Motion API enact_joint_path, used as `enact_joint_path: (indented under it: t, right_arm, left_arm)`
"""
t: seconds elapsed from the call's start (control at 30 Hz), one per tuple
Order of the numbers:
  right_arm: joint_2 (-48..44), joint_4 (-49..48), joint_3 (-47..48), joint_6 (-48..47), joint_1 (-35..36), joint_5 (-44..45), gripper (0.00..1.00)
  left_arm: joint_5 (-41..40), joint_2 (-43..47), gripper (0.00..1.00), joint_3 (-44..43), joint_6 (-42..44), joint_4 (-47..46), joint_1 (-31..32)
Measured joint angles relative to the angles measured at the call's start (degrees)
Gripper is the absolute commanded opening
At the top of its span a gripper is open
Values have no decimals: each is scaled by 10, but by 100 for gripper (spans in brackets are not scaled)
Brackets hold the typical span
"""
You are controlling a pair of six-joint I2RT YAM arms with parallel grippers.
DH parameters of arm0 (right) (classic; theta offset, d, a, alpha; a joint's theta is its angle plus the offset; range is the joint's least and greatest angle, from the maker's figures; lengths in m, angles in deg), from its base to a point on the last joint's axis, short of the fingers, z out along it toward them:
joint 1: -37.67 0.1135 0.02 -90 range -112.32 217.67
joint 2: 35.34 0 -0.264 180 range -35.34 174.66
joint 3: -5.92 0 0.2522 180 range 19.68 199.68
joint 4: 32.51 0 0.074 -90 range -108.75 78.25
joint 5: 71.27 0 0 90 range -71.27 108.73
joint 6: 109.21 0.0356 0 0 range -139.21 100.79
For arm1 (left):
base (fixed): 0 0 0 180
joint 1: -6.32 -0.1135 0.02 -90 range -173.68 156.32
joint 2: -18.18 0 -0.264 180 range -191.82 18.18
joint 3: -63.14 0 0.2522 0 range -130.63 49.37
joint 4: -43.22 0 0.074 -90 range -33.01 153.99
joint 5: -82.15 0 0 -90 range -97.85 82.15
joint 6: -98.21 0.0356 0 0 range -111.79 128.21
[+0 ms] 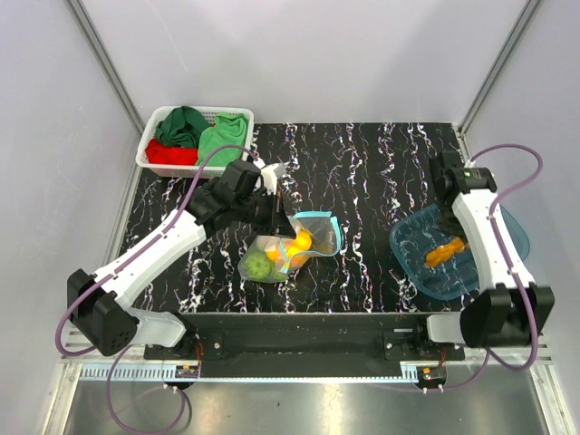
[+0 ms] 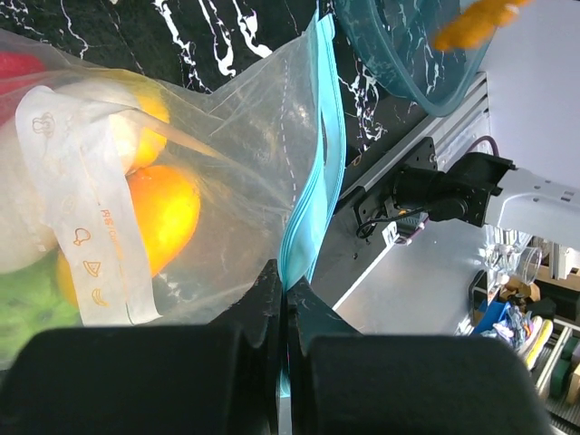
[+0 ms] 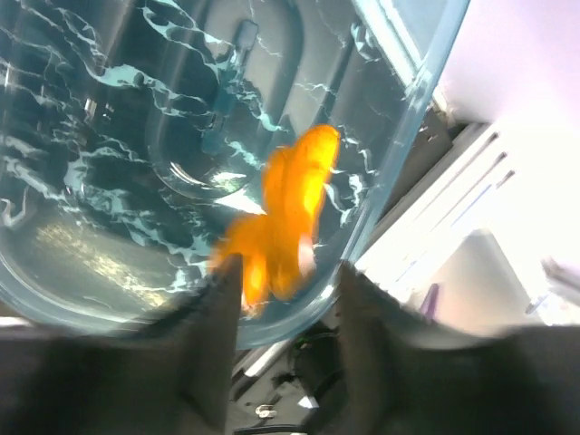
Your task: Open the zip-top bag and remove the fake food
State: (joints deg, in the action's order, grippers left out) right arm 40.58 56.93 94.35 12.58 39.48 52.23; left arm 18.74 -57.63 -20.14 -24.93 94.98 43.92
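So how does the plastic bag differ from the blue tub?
The bag is soft, crinkly and colourless, pinched by the left gripper; the tub looks stiff and teal-tinted. The bag holds several pieces of fake food; the tub has one orange piece falling into it. Both are see-through.

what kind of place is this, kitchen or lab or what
Probably a robot test booth, not a kitchen: plain white walls on metal posts, two arms bolted to a black marbled table, and props like a bag of plastic food.
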Motion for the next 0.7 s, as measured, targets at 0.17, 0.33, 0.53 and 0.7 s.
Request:
enact_joint_path:
  t: [0.17,0.33,0.53,0.7]
  right_arm:
    - [49,0,42,-52,0,-9,79]
    - [36,-10,77,-71,47,-97,77]
    - [-18,-71,61,-35,175,-292,53]
    - [-80,-167,25,31,271,-409,50]
  left_arm:
    - [0,0,0,-3,6,1,0]
    - [2,-1,0,-7,5,0,0]
    - [3,-12,0,-9,-1,-2,0]
    - [5,-26,0,-11,-13,-4,0]
